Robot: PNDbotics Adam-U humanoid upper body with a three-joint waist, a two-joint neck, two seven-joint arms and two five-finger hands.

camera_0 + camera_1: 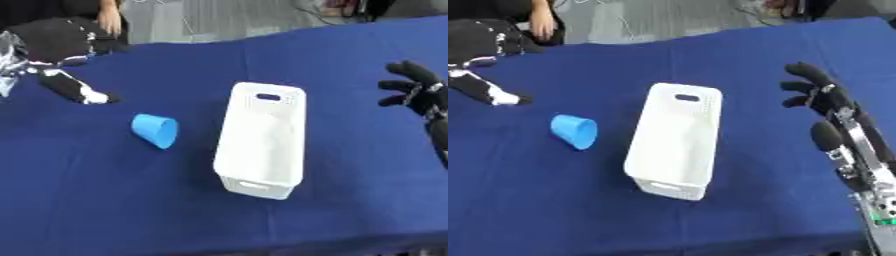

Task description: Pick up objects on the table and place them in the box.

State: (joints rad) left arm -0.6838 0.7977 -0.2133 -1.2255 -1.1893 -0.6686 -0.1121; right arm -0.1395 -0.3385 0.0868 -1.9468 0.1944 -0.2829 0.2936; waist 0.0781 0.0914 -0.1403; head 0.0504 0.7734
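A light blue cup lies on its side on the blue tablecloth, just left of the box. The white plastic box stands in the middle, long and narrow, with handle slots at its ends; nothing shows inside it. My left hand hovers at the upper left, above and left of the cup, with a straight finger pointing down towards it and holding nothing. My right hand is raised to the right of the box, fingers spread and holding nothing.
My right forearm runs down the right edge. The table's front edge lies along the bottom. Bare cloth surrounds the box on all sides.
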